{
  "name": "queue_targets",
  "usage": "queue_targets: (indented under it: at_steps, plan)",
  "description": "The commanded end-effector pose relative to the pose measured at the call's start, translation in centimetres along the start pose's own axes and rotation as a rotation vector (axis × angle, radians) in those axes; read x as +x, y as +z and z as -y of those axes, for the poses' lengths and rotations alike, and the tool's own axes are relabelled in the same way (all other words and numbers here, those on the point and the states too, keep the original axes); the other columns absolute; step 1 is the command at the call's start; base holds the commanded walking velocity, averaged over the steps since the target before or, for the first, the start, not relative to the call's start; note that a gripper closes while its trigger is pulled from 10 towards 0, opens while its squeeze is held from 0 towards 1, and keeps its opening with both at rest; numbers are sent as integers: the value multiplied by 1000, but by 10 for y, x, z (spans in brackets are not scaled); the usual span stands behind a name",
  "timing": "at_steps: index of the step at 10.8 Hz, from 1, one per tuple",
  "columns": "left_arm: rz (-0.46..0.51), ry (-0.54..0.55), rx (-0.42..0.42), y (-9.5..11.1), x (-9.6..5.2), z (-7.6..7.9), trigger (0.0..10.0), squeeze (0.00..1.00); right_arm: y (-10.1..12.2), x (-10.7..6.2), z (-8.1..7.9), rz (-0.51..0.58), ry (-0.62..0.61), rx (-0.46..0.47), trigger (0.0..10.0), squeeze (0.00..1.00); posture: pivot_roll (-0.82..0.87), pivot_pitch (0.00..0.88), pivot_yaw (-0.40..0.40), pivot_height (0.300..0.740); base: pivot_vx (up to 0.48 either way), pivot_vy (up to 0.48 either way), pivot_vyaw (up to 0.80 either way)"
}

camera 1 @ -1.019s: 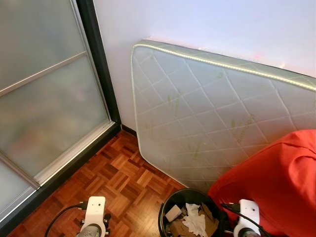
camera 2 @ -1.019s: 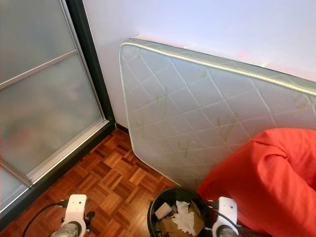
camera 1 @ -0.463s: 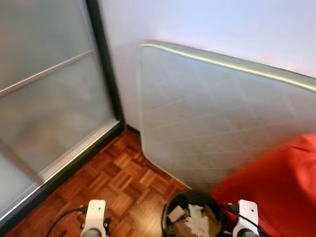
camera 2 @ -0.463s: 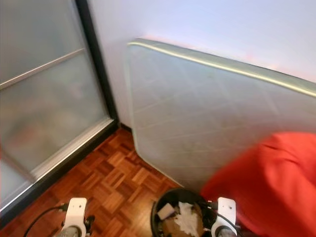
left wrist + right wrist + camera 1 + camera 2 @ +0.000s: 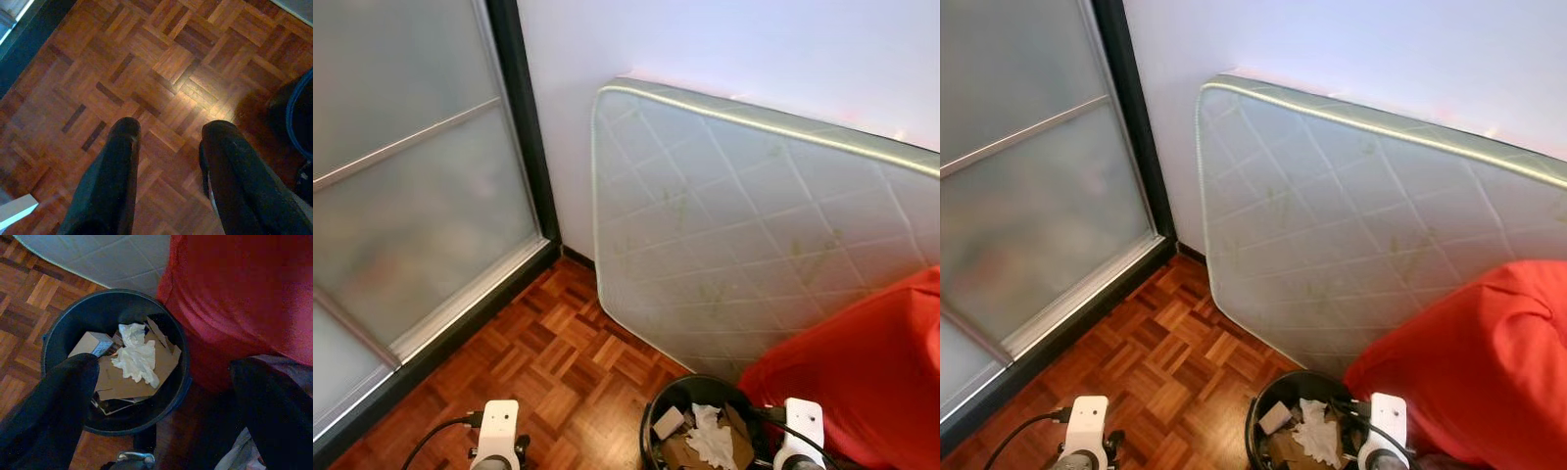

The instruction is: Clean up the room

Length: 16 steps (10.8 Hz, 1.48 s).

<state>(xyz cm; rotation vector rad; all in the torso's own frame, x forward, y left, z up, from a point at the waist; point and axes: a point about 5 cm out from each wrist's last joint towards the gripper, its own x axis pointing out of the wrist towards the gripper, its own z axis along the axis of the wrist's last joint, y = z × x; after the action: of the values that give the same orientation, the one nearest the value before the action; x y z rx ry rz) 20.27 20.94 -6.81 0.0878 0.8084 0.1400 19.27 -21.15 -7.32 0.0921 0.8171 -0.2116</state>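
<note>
Left eye view: one bin stands on the parquet floor at about 6 o'clock, just beside one red beanbag at 4 o'clock. One mattress leans on the wall behind both. One frosted sliding door fills the 9 o'clock side. Two white wrist mounts sit at the lower edge, one per arm.

Right eye view: same scene. The bin holds one white tissue, one small box and some cardboard.

Left wrist view: the left hand hangs over bare parquet, its two fingers apart and holding nothing. The bin's rim is at 3 o'clock.

Right wrist view: the right hand hovers over the bin, its two fingers wide apart and empty, one over the rim at 8 o'clock, the other over the beanbag side at 4 o'clock. One tissue, one box and a cardboard sheet lie inside.

Risks, as I judge them: the bin is close between arm and beanbag, so a low swing or a step forward could knock it over and spill the rubbish. A finger could also snag the beanbag fabric. The leaning mattress could slide if bumped.
</note>
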Motion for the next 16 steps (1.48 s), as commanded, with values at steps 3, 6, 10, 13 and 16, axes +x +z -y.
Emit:
queue_targets:
  at_steps: [3, 6, 10, 13, 16]
  plan:
    - [-5, 14, 0, -2, -1, -3, 10000, 0, -3, 0, -3, -20, 12, -18, 10000, 0, 141, 0, -25, 740, 0, 285, 0]
    - [1, 5, -4, 1, 0, 1, 10000, 0, 4, 2, -3, -4, 9, -20, 10000, 0, 123, 15, -27, 740, 0, 301, 0]
    - [-5, 7, -12, -2, 0, 2, 10000, 0, 0, 0, 2, -19, -2, -23, 10000, 0, 122, 36, -32, 740, 0, 302, 0]
    - [-12, 7, -15, -4, -1, 3, 10000, 0, 0, 0, 2, -16, -3, -20, 10000, 0, 121, 46, -32, 740, 0, 303, 0]
    - [-12, 11, -20, -5, -1, 3, 10000, 0, 1, 1, 4, -14, -6, -23, 10000, 0, 118, 53, -38, 740, 0, 306, 0]
